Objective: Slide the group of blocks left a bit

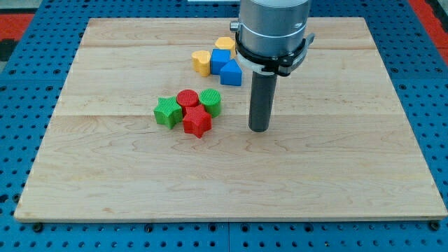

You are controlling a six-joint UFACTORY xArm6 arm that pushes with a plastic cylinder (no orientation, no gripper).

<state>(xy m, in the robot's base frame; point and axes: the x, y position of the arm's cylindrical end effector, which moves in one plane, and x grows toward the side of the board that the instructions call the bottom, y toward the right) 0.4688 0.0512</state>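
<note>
1. Wooden board (336, 175) lies on a blue pegboard bench (21, 84), with a strip of red (14, 28) at the view's top corners.
2. 2 groups of blocks sit on the board, and the task sentence does not say which one it means.
3. Nearer group, to the view's left of my tip (259, 129) and about level with it: a green star (166, 112), a red cylinder (187, 99), a green cylinder (211, 102) and a red star (197, 122), all packed touching. The green cylinder is the closest of these to my tip, with a clear gap of bare wood between them.
4. Farther group, toward the view's top and left of my tip: a yellow heart (201, 61), a blue cube (221, 60), a blue wedge (231, 72) and a yellow block (225, 44) partly hidden behind the arm's body; its shape cannot be made out.
5. My tip is a plain dark rod end standing upright on the board. It touches no block and holds nothing.
6. Above the rod, the arm's grey housing (273, 24) with a black ring (273, 59) fills the view's top centre.
</note>
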